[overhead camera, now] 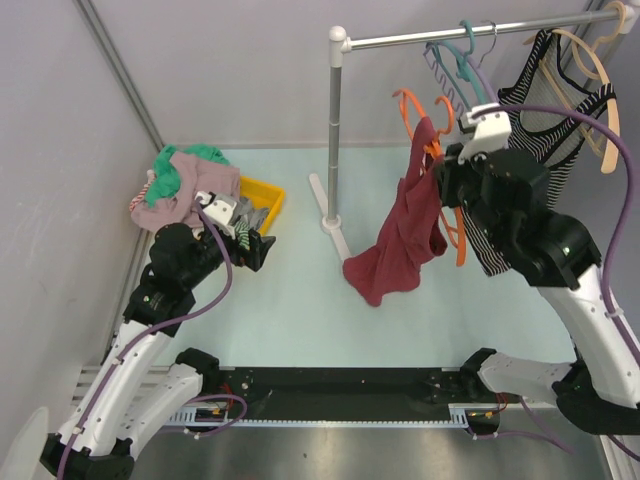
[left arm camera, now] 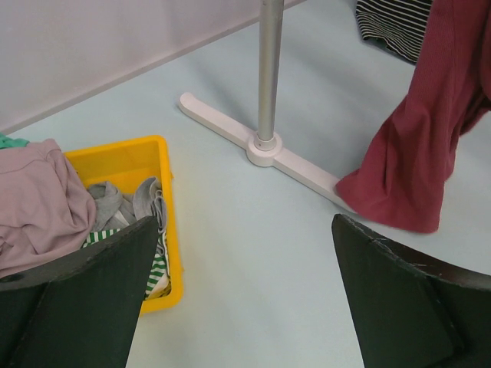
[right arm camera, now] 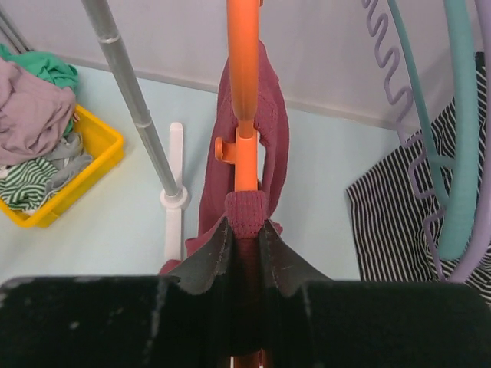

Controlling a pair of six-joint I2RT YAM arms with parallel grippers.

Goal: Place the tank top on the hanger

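The maroon tank top (overhead camera: pixel 405 240) hangs from the orange hanger (overhead camera: pixel 410 105) beside the rack pole, its lower hem clear of the table. My right gripper (overhead camera: pixel 440 160) is shut on a strap of the tank top (right arm camera: pixel 247 211) where it wraps over an arm of the hanger (right arm camera: pixel 243 69). The rest of the top droops behind that arm. My left gripper (overhead camera: pixel 262 245) is open and holds nothing, well above the table next to the yellow bin. In the left wrist view the gripper (left arm camera: pixel 242 230) frames bare table, with the tank top's hem (left arm camera: pixel 414 169) at the upper right.
A yellow bin (overhead camera: pixel 268 203) with a pile of clothes (overhead camera: pixel 185 185) sits at the back left. The rack pole (overhead camera: pixel 334 130) stands on a white foot (left arm camera: pixel 261 146). Teal and lilac hangers (overhead camera: pixel 455 55) and a striped top (overhead camera: pixel 545 110) on a wooden hanger hang from the bar.
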